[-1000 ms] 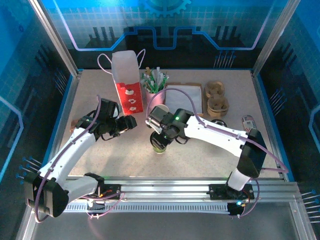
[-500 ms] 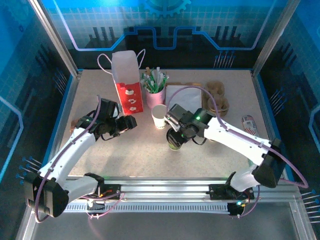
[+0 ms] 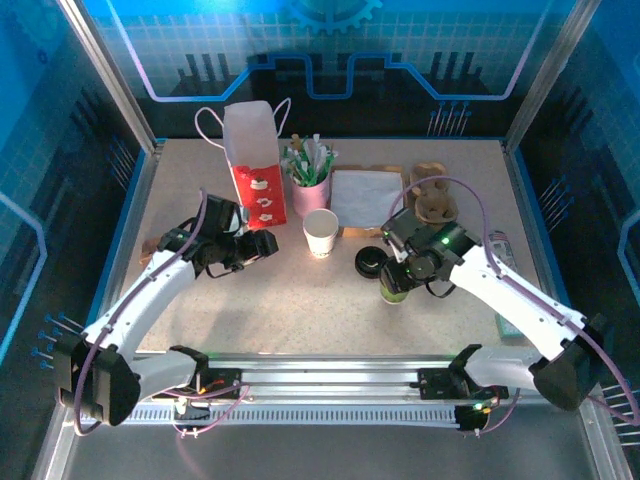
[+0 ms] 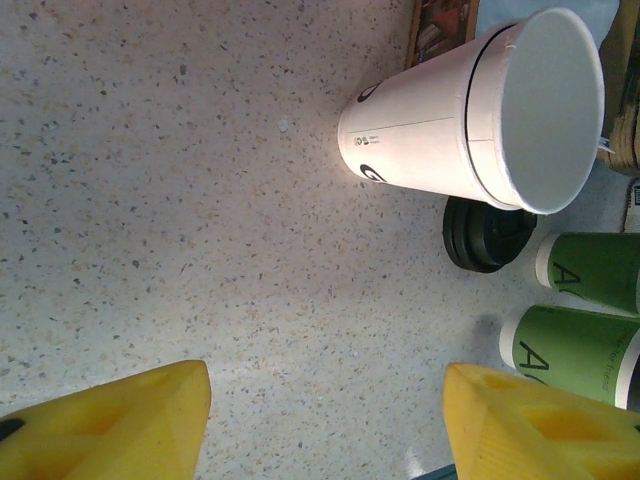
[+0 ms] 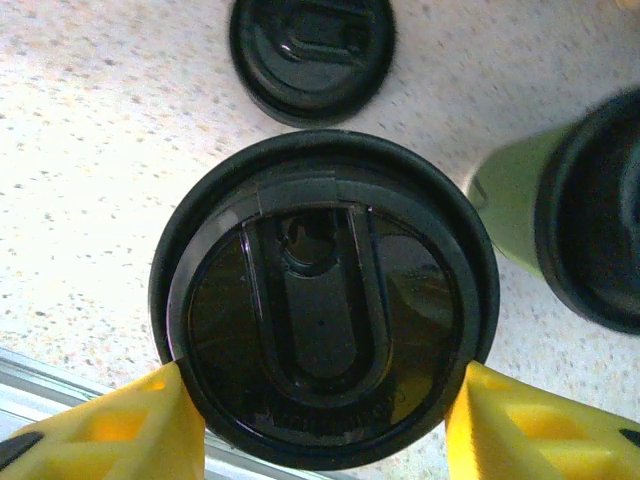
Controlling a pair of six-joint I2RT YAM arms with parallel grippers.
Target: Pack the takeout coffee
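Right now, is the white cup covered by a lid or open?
Open. The white cup shows a bare mouth; a black lid lies beside it, apart.

**Speckled desk, goods ranged along its far side**

The desk (image 3: 280, 315) has a pale speckled top inside a blue border. Along its far side stand a red-and-white paper bag (image 3: 253, 170) with looped handles and, just beside it, a pink cup (image 3: 311, 192) of green-and-white sticks. Next come a flat white napkin (image 3: 366, 198) and a brown cardboard cup carrier (image 3: 433, 196). In front of the pink cup the white paper cup (image 3: 321, 232) stands upright and open. To its right a black lid (image 3: 370, 262) lies flat on the desk. Near it is a green cup (image 3: 393, 292) with a black lid on; whether its base touches the desk cannot be told. A second green cup (image 5: 510, 200), also lidded, stands just beside it.
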